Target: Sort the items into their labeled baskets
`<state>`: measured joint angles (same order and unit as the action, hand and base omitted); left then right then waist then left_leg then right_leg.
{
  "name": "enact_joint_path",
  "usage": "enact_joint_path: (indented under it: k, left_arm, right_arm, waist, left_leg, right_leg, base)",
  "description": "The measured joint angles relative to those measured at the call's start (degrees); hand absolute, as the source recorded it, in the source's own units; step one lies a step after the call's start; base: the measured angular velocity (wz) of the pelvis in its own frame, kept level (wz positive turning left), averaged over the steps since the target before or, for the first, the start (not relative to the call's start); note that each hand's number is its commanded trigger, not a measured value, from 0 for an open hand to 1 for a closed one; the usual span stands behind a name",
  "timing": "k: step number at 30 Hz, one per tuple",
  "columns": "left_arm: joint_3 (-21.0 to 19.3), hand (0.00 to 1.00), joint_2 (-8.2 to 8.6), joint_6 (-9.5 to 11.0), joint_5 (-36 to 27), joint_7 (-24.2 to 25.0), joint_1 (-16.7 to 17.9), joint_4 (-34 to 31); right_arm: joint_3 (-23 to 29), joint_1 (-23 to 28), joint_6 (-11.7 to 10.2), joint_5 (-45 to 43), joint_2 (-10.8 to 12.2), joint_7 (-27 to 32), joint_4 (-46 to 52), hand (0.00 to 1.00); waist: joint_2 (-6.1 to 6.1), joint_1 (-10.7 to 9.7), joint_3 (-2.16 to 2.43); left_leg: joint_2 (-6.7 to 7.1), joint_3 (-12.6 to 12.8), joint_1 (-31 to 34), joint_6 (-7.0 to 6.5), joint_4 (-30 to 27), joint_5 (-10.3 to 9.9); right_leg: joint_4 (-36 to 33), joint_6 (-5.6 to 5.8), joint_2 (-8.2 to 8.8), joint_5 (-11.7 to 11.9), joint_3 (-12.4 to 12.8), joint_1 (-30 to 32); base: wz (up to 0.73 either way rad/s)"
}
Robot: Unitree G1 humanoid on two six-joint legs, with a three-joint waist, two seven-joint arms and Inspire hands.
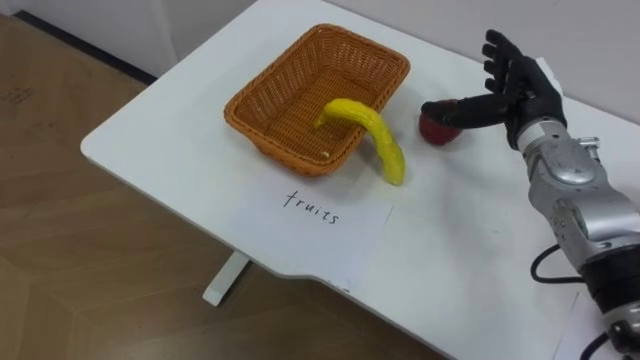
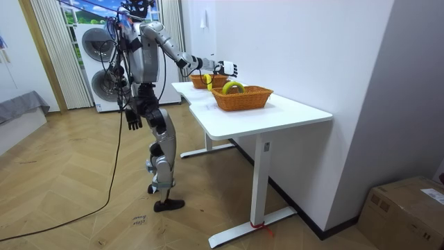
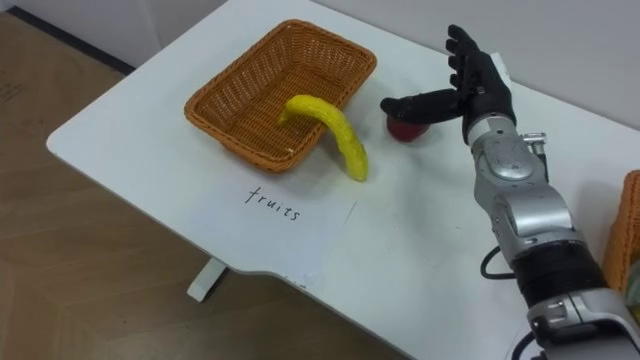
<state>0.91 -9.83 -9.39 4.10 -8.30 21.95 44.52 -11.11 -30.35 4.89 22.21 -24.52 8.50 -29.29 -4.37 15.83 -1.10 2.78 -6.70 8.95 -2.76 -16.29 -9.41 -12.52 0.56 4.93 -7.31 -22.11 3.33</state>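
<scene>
**Reaching for the apple.** My right hand (image 1: 512,92) is spread open above the white table (image 1: 170,135). Its fingers are straight and the thumb is stretched sideways across the top of a red apple (image 1: 436,130). The hand grips nothing, and I cannot tell whether the thumb is touching the fruit or just clear of it. The apple sits on the tabletop just beside the far corner of the wicker basket (image 1: 262,82), outside it and not yet sorted.

A yellow banana (image 1: 378,135) is draped over the basket's right rim, with its stem end inside and its tip resting on the table. A handwritten paper label (image 1: 300,238) lies in front of the basket near the table's edge. The rim of a second wicker basket (image 3: 631,235) shows at my far right. In the room view I stand at the long side of the table with my right arm stretched over it, and my left hand (image 2: 134,120) hangs by my hip, well away from the work.

The risks, as I judge them:
- **The apple rolls.** It is round and loose on a smooth top. If the thumb presses before the fingers close behind it, the apple could roll out from under my palm toward the wall side or into the banana.
- **The banana gets dislodged.** It only balances on the rim. A low carry into the basket, or a bump to the basket itself, could tip it back out onto the table.
</scene>
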Motion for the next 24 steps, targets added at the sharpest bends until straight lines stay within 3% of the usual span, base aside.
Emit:
enact_joint_path:
  k: [17, 24]
  left_arm:
    - [0.00, 0.00, 0.12, 0.22, -0.15, 0.59, -0.29, 1.66]
    - [0.01, 0.00, 0.18, 0.35, -0.35, 0.60, -2.42, 4.52]
  right_arm:
    - [0.00, -0.01, -0.05, -0.05, 0.38, -1.25, -0.93, 0.00]
    - [0.23, -0.49, -0.33, -0.03, 0.78, -1.20, -6.56, 0.00]
  waist:
    - [0.04, 0.14, -0.08]
    - [0.03, 0.29, -0.09]
  left_leg:
    - [0.08, 0.19, 0.91, 0.03, -0.18, 0.05]
    - [0.07, 0.14, 2.38, 0.03, -0.38, 0.18]
  right_leg:
    - [0.05, -0.02, 0.05, -0.42, 0.04, 0.63]
    - [-0.01, -0.04, 0.07, -0.41, -0.07, 1.94]
  base:
    - [0.00]
    - [0.00]
